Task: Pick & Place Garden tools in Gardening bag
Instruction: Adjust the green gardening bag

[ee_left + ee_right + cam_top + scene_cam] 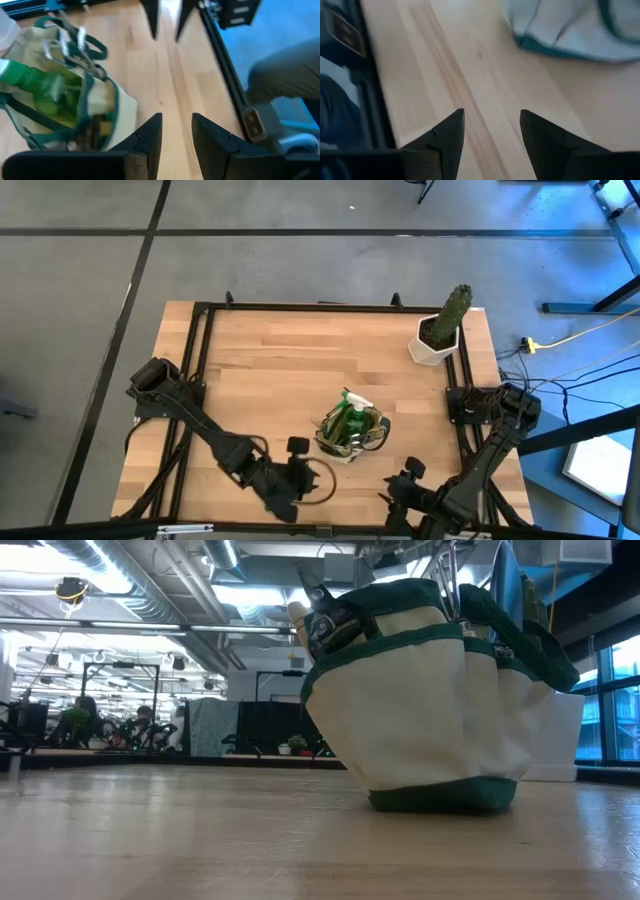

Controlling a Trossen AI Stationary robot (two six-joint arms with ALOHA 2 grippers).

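Now smooth plank table point(270, 360) bears soft fabric gardening bag point(352, 432)

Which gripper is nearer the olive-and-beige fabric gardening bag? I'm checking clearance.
Left. The left gripper sits just beside the gardening bag, open and empty; the right gripper waits farther off, open.

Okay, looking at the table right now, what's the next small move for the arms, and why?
Probably just pull both arms back toward their own sides. The gardening bag already holds the spray bottle and other tools, no tool lies loose on the table, and the left gripper and right gripper both stand open and empty over bare wood.
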